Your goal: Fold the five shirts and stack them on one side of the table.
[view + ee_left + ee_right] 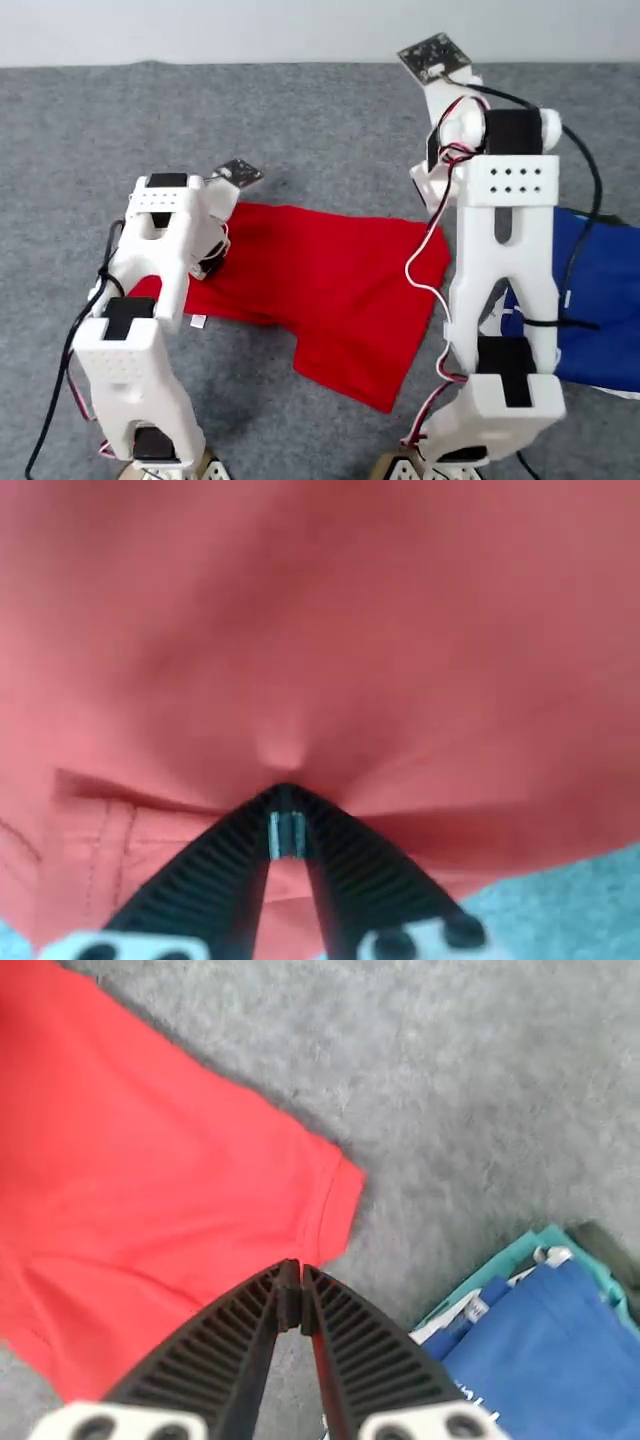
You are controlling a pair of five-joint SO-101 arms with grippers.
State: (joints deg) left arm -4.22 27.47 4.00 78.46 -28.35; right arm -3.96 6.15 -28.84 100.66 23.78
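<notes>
Your left gripper point(287, 825) pinches the red shirt point(330, 290) near its edge; your right gripper point(298, 1295) (tips pressed together) hangs by the sleeve hem point(335, 1195), grey table point(480, 1110) separating it from the blue shirt point(540, 1350).

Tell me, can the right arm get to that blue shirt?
Probably yes. The blue shirt lies close beside the right gripper, with only bare grey surface between them. The gripper is shut and apparently empty, so it would need to open first.

Matt red shirt point(330, 290) cloth on rough grey carpet point(300, 130).
</notes>
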